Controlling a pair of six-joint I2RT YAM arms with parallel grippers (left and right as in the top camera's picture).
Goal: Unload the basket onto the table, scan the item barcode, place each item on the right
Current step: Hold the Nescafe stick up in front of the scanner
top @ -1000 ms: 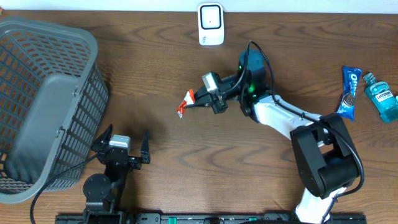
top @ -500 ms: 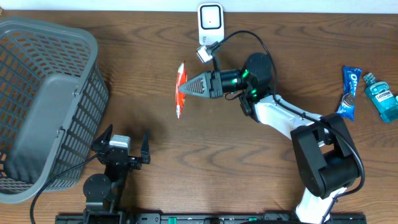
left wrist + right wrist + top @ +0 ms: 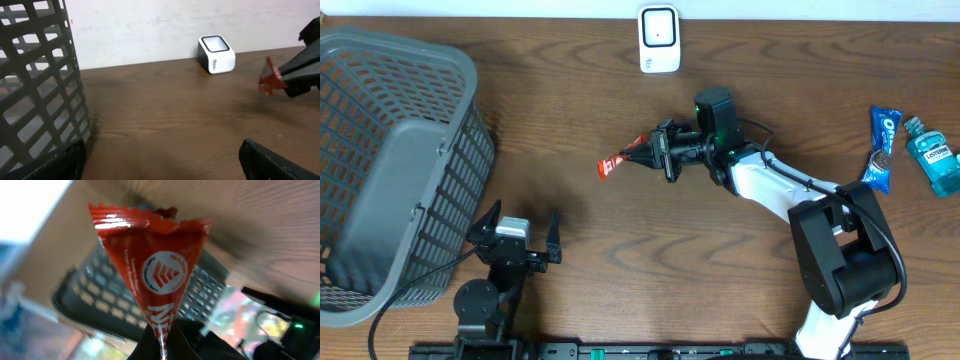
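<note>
A red snack packet [image 3: 618, 160] hangs over the middle of the table, pinched at its middle by my right gripper [image 3: 647, 152], which is shut on it. In the right wrist view the packet [image 3: 156, 272] fans out from the shut fingers, white logo showing, the view blurred. From the left wrist view the packet [image 3: 270, 81] appears at the right. The white barcode scanner [image 3: 659, 38] stands at the table's far edge, beyond the packet; it also shows in the left wrist view as the scanner [image 3: 216, 53]. My left gripper [image 3: 520, 232] rests open near the front edge, holding nothing.
A grey mesh basket [image 3: 390, 160] fills the left side, close to my left gripper; its wall [image 3: 37, 85] fills the left of that wrist view. At the far right lie a blue cookie packet [image 3: 882, 148] and a teal mouthwash bottle [image 3: 932, 155].
My right wrist has rolled with the red packet: it turned from pointing left to broadside and back to a narrow, edge-on pose. The left arm has stayed still.
</note>
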